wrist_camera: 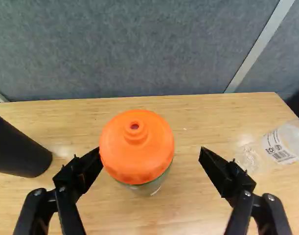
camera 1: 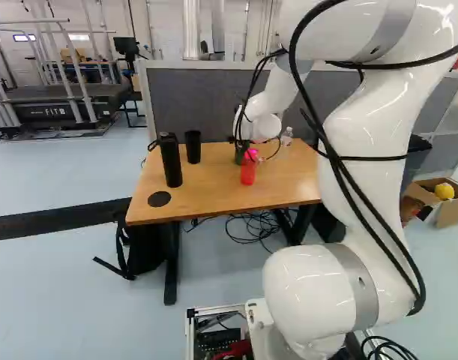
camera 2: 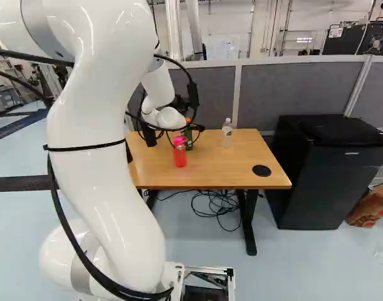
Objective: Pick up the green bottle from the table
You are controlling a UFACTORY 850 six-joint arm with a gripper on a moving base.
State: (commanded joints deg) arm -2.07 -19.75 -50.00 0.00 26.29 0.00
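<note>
The green bottle (camera 2: 188, 136) stands upright on the worktop (camera 2: 241, 160), toward the far edge. Its orange cap (wrist_camera: 137, 147) faces the wrist camera. The hand (camera 2: 197, 127) is located at the bottle, with its fingers spread and the cap positioned between their tips in the wrist view. The cap is offset toward one finger (wrist_camera: 85, 171) and overlaps its tip in that view; contact at that side cannot be determined. A gap separates the cap from the opposite finger (wrist_camera: 225, 174). The bottle is not gripped.

Adjacent items: a red bottle (camera 2: 180, 155) with a pink lid is set upright on the near side of the green bottle. A clear bottle (camera 2: 227, 135) with a label stands to the right of the green bottle in the right base view. At the left of the worktop in the left base view are a black cup (camera 1: 193, 147) and, nearer the base, a taller black tumbler (camera 1: 171, 161). A black disc (camera 1: 159, 199) lies flat in front of the tumbler.

Surroundings: a grey partition (camera 2: 323, 88) runs behind the worktop. A black cabinet (camera 2: 329, 175) stands beside its right end. Loose cables (camera 1: 255, 227) lie on the floor underneath; a black bag (camera 1: 145, 251) rests below the left end.
</note>
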